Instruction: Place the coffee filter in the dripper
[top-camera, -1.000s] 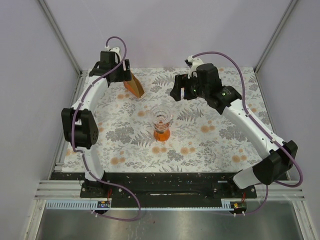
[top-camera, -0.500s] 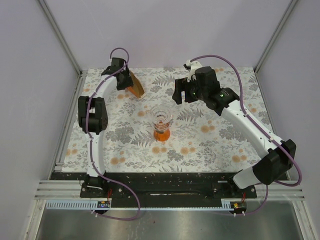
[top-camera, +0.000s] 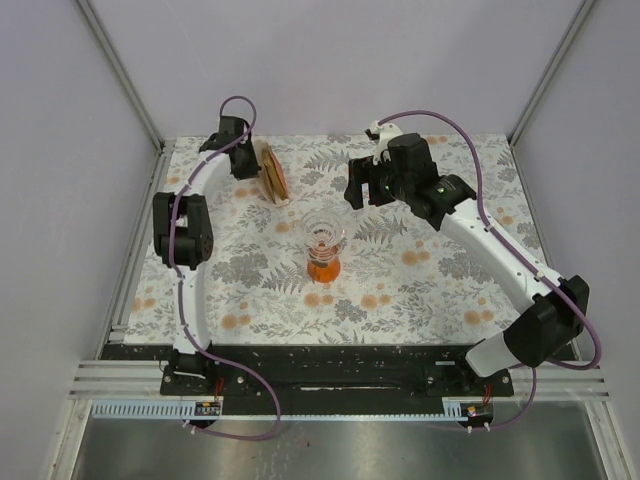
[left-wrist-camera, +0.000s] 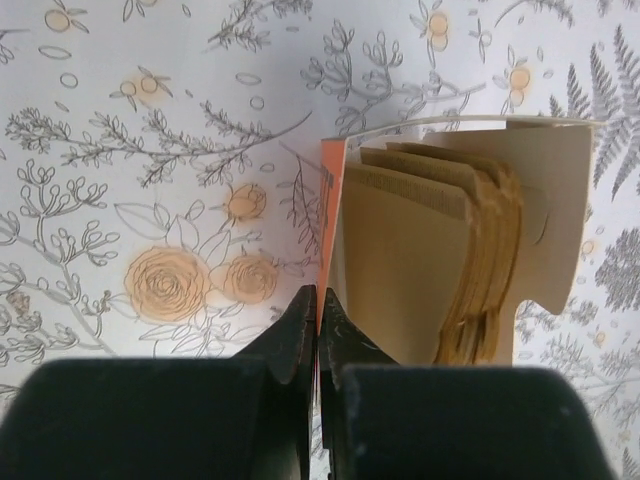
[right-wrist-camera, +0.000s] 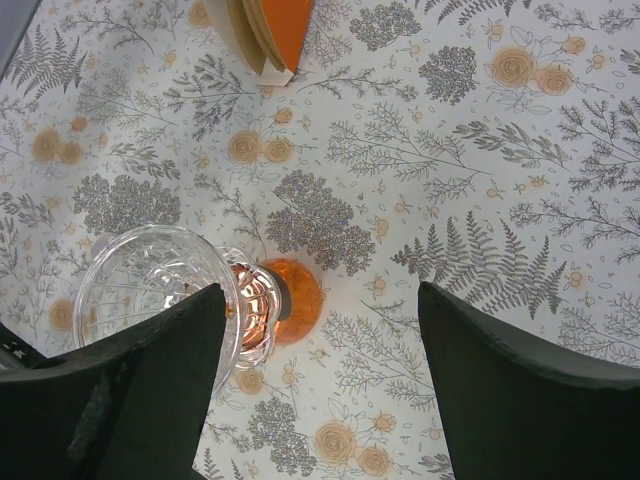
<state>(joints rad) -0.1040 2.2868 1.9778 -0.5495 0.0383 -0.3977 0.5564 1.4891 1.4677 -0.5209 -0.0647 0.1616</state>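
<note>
- The dripper (top-camera: 323, 243) is stood upright at the middle of the counter (top-camera: 450, 290). Its long axis is vertical, with the wide clear mouth pointed up and the orange base set on the floral surface.
- In the right wrist view the dripper's near rim is cut off by 1 dark finger (right-wrist-camera: 120, 390).
- The filter holder (top-camera: 270, 172) is placed at the far left of the counter, well apart from the dripper. It is stood on edge, with its long axis run from far-left to near-right in the top view.
- A stack of brown filters (left-wrist-camera: 480, 260) is kept inside the holder, with the edges turned toward the left wrist camera. 1 single coffee filter cannot be told apart from that stack.
- The left jaws are closed on the holder's thin orange wall, and the holder's lower part is hidden behind them.
- The right jaws are spread wide and nothing is gripped. They are held above the counter, beyond the dripper and to its right.
- In the right wrist view only 1 corner of the holder is shown, at the top edge.
</note>
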